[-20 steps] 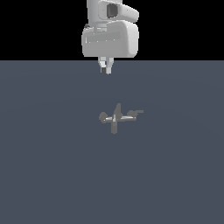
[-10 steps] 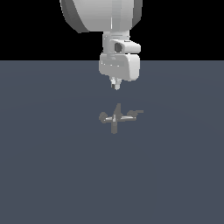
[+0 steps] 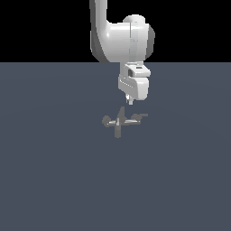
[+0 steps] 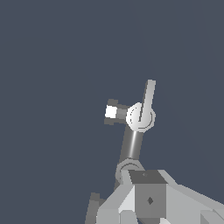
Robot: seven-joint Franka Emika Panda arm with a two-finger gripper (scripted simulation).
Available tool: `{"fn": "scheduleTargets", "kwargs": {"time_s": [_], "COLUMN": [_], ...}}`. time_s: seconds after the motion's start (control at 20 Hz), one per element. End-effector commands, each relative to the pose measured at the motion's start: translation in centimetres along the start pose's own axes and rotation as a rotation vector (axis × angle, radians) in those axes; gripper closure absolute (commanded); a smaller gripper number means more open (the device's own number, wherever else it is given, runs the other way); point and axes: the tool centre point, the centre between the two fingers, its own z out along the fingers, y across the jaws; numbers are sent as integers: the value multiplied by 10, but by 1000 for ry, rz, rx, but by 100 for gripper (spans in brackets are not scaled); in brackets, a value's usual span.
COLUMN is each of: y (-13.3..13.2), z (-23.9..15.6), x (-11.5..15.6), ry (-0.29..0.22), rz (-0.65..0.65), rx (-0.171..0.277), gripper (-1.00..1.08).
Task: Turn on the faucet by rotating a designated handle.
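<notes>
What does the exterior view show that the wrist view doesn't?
Only the exterior view shows the lower part of the arm and the gripper hanging above the faucet, not touching it. Only the wrist view shows the faucet from above, close up, with the gripper body cutting off one side arm. Both show the faucet and the gray floor.

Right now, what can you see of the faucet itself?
The faucet is a small gray, metallic-looking cross: a short spout and thin side arms. One arm ends in a rounded knob, the other in the handle, a cap with a thin flat lever. It rests on the dark floor. The gripper hangs just above, not touching it.
</notes>
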Motion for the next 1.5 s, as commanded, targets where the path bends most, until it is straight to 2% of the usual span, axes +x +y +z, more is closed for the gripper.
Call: {"fn": "scheduleTargets", "kwargs": {"time_s": [0.0, 0.55, 1.1, 1.45], "y": [-6, -16, -17, 7], "z": [16, 60, 66, 66], "x": [16, 63, 70, 82], "ry": [1, -3, -4, -4], "rz": [57, 213, 237, 238], "rx": [-1, -2, -3, -3], "gripper": [108, 108, 108, 108]}}
